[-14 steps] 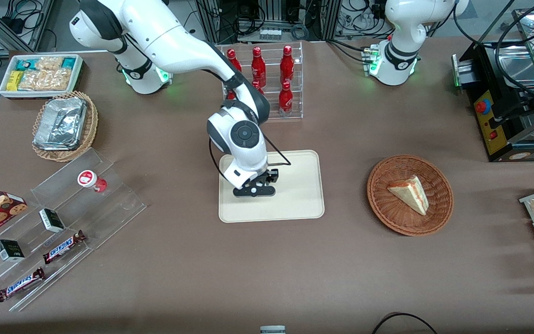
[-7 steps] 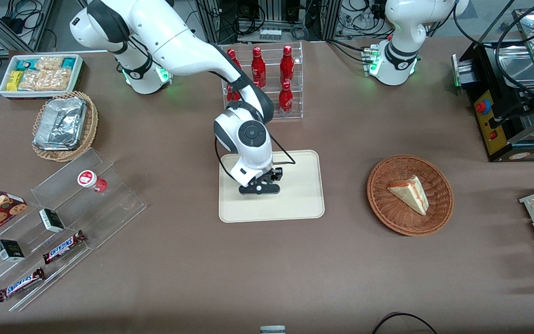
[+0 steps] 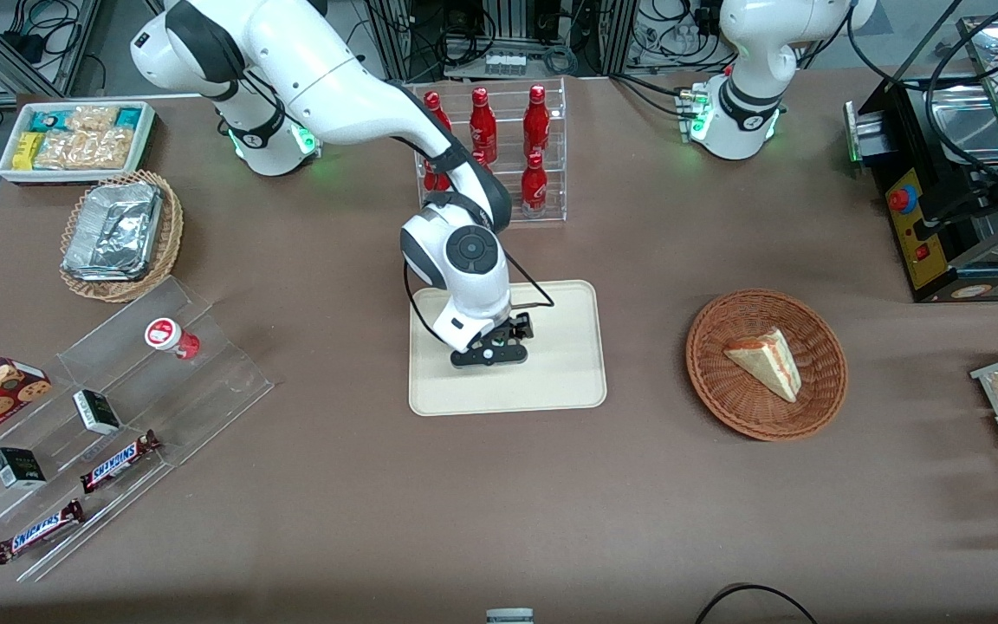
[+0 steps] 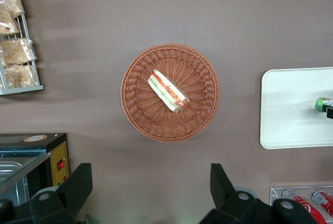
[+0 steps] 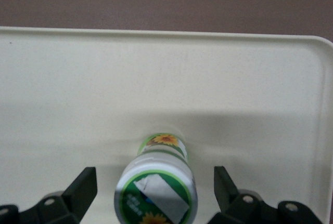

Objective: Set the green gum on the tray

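A robot gripper [image 3: 492, 354] hangs low over a cream tray [image 3: 564, 381], with a green gum bottle [image 5: 156, 185] standing on the tray between its spread fingers.

The fingers [image 5: 78, 190] are open — each sits clear of the bottle with a gap on both sides, so nothing is gripped. The bottle stands upright on the tray's flat floor, its white cap with a green ring facing the wrist camera and its green label showing a yellow flower. From the front the gripper and wrist hide the bottle. A round wicker basket [image 3: 824, 399] holding a wedge of sandwich [image 3: 766, 361] lies toward the parked arm's end of the table — well apart from the tray. A red-capped bottle [image 3: 171, 337] sits on a clear stepped stand [image 3: 230, 373] toward the working arm's end.
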